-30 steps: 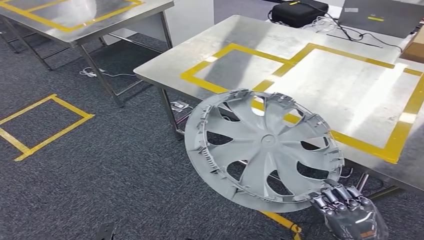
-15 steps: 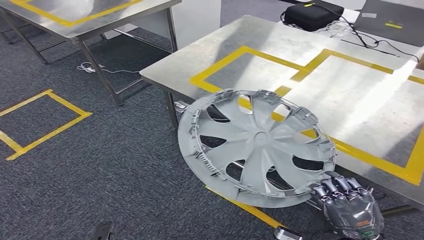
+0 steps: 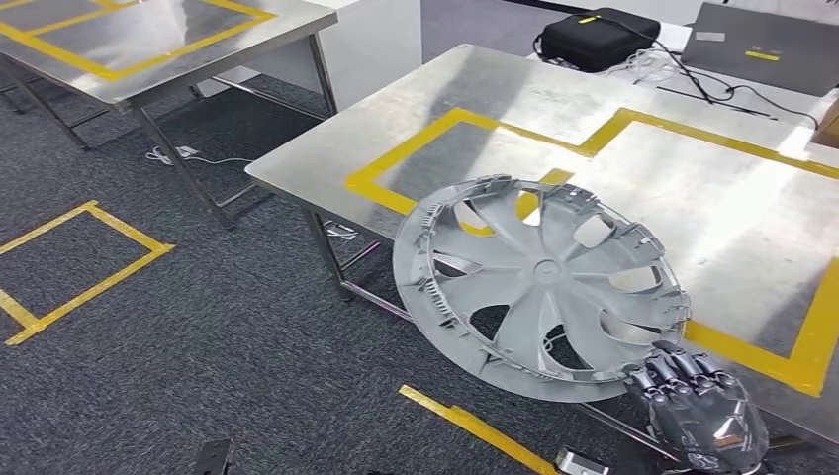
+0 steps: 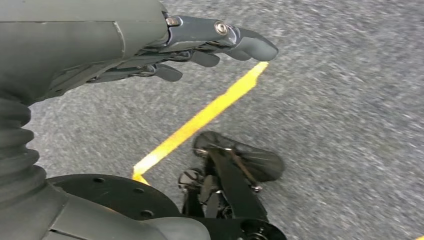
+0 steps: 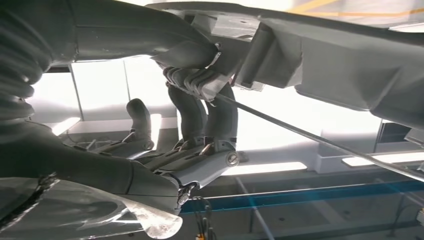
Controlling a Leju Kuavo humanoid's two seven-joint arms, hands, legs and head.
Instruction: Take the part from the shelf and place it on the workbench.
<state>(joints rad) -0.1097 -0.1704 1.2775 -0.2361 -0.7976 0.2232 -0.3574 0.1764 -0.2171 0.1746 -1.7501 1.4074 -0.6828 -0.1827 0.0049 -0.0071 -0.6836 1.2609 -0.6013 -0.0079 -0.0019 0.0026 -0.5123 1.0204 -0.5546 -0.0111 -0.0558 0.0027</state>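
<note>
A grey wheel cover point(image 3: 542, 285) with curved spokes hangs tilted over the near edge of the steel workbench point(image 3: 693, 228). My right hand point(image 3: 702, 414) grips its lower rim from below, fingers hooked over the edge. In the right wrist view the fingers point(image 5: 200, 107) wrap the cover's rim point(image 5: 310, 55) seen from underneath. My left hand point(image 4: 150, 45) hangs beside my body above the carpet, fingers stretched out and holding nothing. The workbench top carries yellow tape rectangles point(image 3: 475, 163).
A second steel table point(image 3: 148, 45) stands at the far left. Yellow tape marks point(image 3: 84, 262) lie on the grey carpet. A black bag point(image 3: 599, 38), a laptop point(image 3: 767, 40) and cables sit at the workbench's far side. Table legs point(image 3: 326, 252) stand below the near corner.
The whole view has shifted as I move; the workbench is closer and the wheel cover now overlaps more of its top. My right hand still holds the rim.
</note>
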